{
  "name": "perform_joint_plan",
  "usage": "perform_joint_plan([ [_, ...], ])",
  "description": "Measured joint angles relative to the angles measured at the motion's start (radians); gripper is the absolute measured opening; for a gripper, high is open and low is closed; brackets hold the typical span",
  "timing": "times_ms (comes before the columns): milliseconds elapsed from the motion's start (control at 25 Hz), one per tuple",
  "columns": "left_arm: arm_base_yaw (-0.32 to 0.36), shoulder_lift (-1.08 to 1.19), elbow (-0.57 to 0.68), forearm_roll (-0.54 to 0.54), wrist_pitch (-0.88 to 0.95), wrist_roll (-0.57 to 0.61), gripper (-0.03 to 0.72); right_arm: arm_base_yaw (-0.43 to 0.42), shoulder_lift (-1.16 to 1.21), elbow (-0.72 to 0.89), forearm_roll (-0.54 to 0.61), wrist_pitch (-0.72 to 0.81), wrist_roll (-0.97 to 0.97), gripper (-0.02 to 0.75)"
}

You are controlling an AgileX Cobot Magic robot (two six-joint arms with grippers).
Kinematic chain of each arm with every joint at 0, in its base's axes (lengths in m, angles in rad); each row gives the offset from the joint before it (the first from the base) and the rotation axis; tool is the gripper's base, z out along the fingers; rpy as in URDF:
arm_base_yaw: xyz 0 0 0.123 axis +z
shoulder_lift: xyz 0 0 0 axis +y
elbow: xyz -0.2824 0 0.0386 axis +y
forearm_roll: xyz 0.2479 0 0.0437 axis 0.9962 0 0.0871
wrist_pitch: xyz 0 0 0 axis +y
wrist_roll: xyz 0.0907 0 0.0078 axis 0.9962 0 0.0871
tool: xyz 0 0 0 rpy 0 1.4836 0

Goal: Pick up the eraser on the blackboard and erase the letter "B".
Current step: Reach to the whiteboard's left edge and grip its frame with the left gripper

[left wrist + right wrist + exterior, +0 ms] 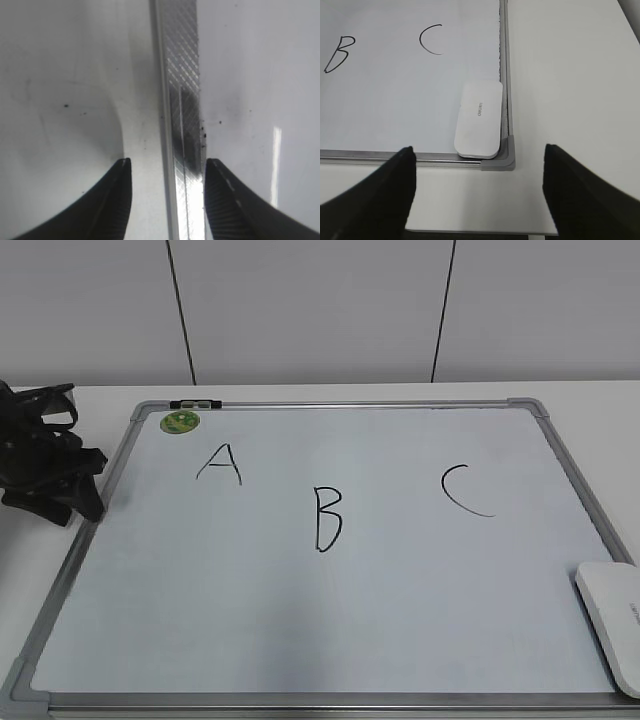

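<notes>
The white eraser [612,625] lies in the near right corner of the blackboard [300,630]; the right wrist view shows it [479,119] against the grey corner piece. The letter "B" [327,518] is drawn in black mid-board, between "A" [220,463] and "C" [466,490], and it also shows in the right wrist view [340,54]. My right gripper [479,187] is open and empty, held above the table in front of the eraser; it is out of the exterior view. My left gripper [167,175] is open and empty, straddling the board's left frame [182,100].
A small green round magnet [181,422] sits at the board's far left corner beside a black clip [195,403]. The left arm [45,465] rests at the board's left edge. The white table's front edge [480,232] lies close below the right gripper.
</notes>
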Motion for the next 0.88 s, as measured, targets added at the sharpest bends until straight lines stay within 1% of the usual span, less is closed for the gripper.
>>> perform_joint_plan([
  [80, 0.000, 0.002, 0.000, 0.000, 0.000, 0.000, 0.333, 0.000, 0.000, 0.000, 0.000, 0.000, 0.000, 0.586],
  [280, 0.000, 0.008, 0.000, 0.000, -0.001, 0.000, 0.271, 0.000, 0.000, 0.000, 0.000, 0.000, 0.000, 0.587],
  [680, -0.006, 0.025, -0.012, -0.004, 0.003, 0.000, 0.247, 0.000, 0.000, 0.000, 0.000, 0.000, 0.000, 0.587],
  [760, -0.017, 0.027, -0.014, -0.004, 0.003, 0.000, 0.224, 0.000, 0.000, 0.000, 0.000, 0.000, 0.000, 0.586],
  [880, -0.023, 0.030, -0.018, -0.004, 0.007, 0.000, 0.162, 0.000, 0.000, 0.000, 0.000, 0.000, 0.000, 0.587],
])
